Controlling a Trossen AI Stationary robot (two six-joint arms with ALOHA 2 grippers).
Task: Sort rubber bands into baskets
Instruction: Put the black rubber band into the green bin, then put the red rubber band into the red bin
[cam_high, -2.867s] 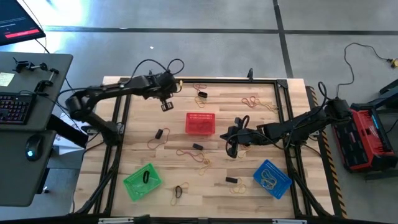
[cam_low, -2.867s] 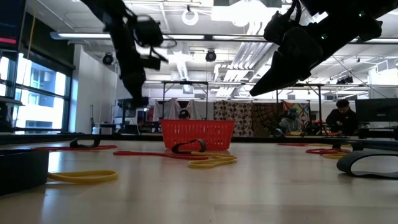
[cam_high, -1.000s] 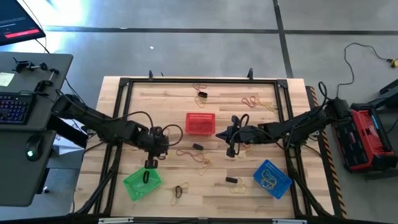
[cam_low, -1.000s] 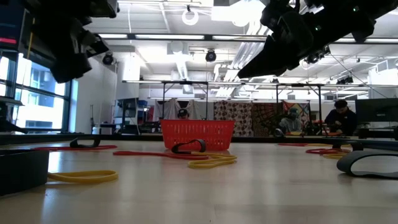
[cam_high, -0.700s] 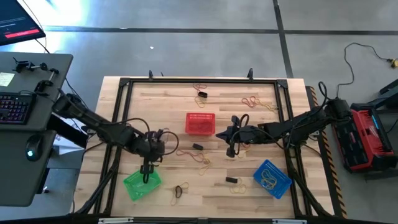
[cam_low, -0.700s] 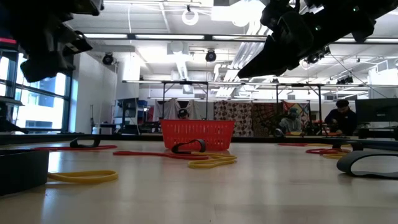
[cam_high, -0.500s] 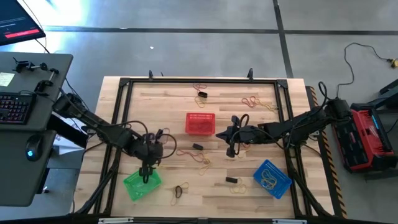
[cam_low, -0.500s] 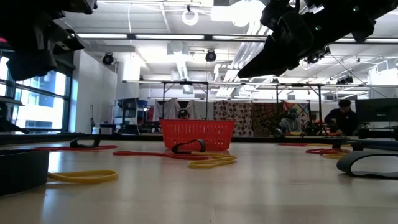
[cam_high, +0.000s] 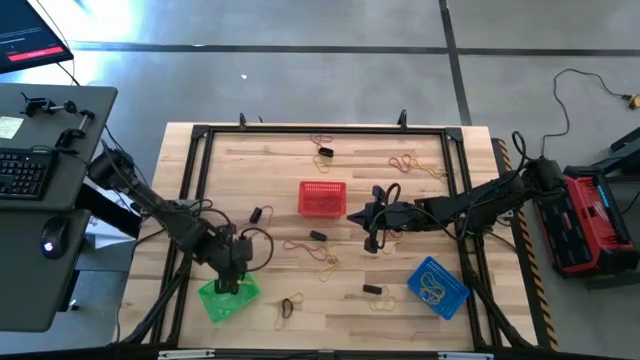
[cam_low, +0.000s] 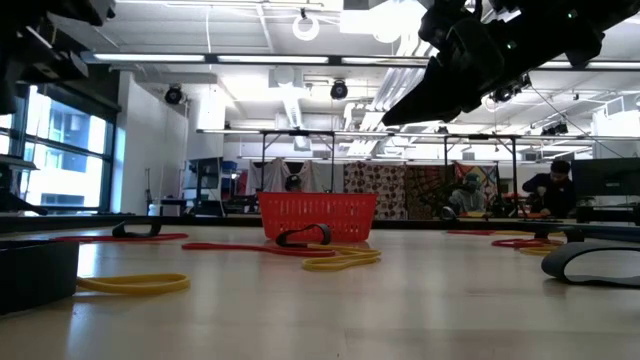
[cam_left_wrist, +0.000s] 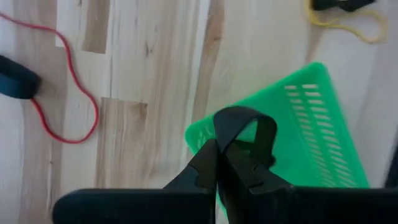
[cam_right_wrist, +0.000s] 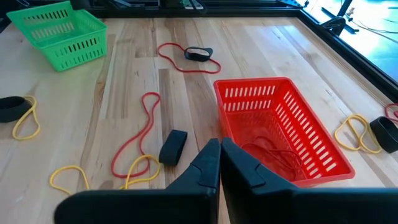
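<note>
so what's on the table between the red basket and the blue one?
High view: between the red basket and the blue basket hangs the right claw, shut and empty, over wood with rubber bands on it.

Around the wooden table

A grey desk (cam_high: 60, 150) stands left of the table (cam_high: 420, 305), carrying a keyboard (cam_high: 22, 172) and a mouse (cam_high: 52, 240). A red-and-black case (cam_high: 592, 222) lies on the floor to the right. Two seated people (cam_low: 548, 188) show in the room behind.
</note>
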